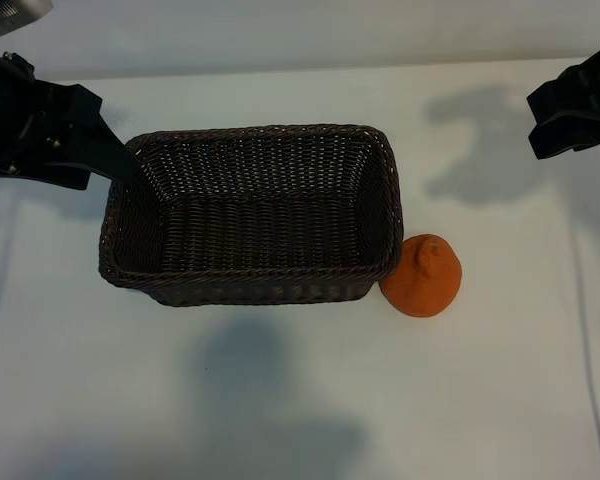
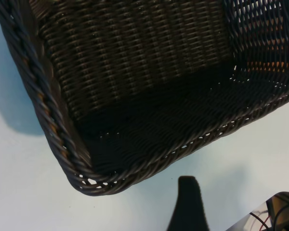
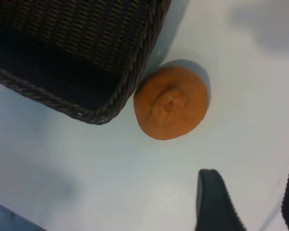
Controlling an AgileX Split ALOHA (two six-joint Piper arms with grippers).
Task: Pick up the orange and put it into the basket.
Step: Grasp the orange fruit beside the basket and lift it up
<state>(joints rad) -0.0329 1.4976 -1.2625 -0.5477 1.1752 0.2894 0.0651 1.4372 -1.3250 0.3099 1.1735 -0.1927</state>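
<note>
Resting on the white table (image 1: 280, 400), the orange (image 1: 422, 277) is seen touching the basket (image 1: 250, 290) at its 4 o'clock corner, knob up, left gripper (image 1: 120, 160) held open at the 10 o'clock rim, right gripper (image 1: 570, 110) parted, empty, at 2 o'clock.

Dark brown woven wicker basket (image 1: 250, 215) with a braided, faintly glossy rim; matt, bumpy-skinned orange (image 1: 423, 277); smooth matt white table (image 1: 280, 400).
</note>
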